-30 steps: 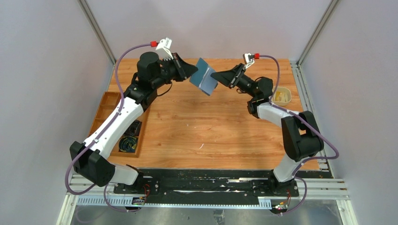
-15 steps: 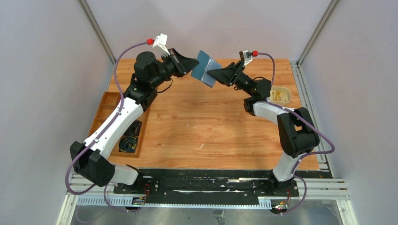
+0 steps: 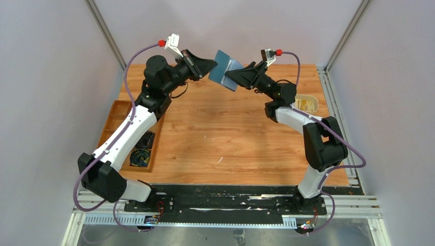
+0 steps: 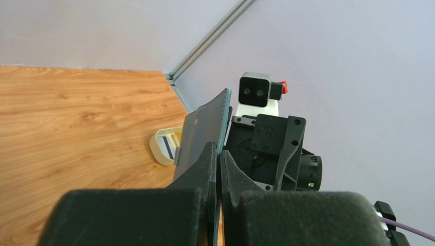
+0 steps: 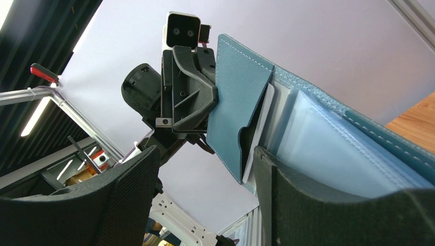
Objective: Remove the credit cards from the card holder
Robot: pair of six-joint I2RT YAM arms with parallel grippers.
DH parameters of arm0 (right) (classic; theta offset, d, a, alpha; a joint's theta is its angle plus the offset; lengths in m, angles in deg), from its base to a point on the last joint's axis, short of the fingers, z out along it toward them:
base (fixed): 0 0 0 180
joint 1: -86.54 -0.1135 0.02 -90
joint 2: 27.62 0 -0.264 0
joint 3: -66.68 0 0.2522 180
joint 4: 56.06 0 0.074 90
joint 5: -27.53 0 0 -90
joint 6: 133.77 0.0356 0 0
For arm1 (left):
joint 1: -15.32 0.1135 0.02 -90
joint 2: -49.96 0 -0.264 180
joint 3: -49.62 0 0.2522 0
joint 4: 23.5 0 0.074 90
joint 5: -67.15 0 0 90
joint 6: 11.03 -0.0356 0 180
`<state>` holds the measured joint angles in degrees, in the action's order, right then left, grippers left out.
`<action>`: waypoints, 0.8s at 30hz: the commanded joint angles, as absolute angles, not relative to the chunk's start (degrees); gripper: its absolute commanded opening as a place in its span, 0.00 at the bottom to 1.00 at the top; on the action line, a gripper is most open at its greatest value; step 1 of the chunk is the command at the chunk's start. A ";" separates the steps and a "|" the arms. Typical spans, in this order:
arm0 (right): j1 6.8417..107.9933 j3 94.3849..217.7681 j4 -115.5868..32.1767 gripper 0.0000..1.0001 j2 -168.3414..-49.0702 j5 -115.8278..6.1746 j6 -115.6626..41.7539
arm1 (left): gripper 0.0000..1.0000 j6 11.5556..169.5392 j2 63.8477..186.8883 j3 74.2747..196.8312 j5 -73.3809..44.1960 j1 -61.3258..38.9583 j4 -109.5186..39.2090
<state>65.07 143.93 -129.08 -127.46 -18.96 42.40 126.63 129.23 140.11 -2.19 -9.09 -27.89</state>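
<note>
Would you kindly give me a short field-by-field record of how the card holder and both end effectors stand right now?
card holder: blue, opened, held in the air above the table's far side
left end effector: shut on the card holder's edge
right end effector: open, at the inner pockets
credit card: white edge showing in a pocket, not yet out

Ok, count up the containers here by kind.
Card holder: 1
Tray: 1
Dish: 1
Total: 3
</note>
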 commanded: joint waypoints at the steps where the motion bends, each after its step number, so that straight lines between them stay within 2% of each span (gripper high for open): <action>1: 63.17 147.33 -133.46 0.69 -128.01 -17.60 43.26 | 0.00 127.40 130.16 138.92 -0.41 -8.96 -26.27; 24: 62.73 147.36 -132.39 0.64 -130.98 -19.33 40.77 | 0.00 139.60 131.41 137.11 7.47 -7.11 -15.11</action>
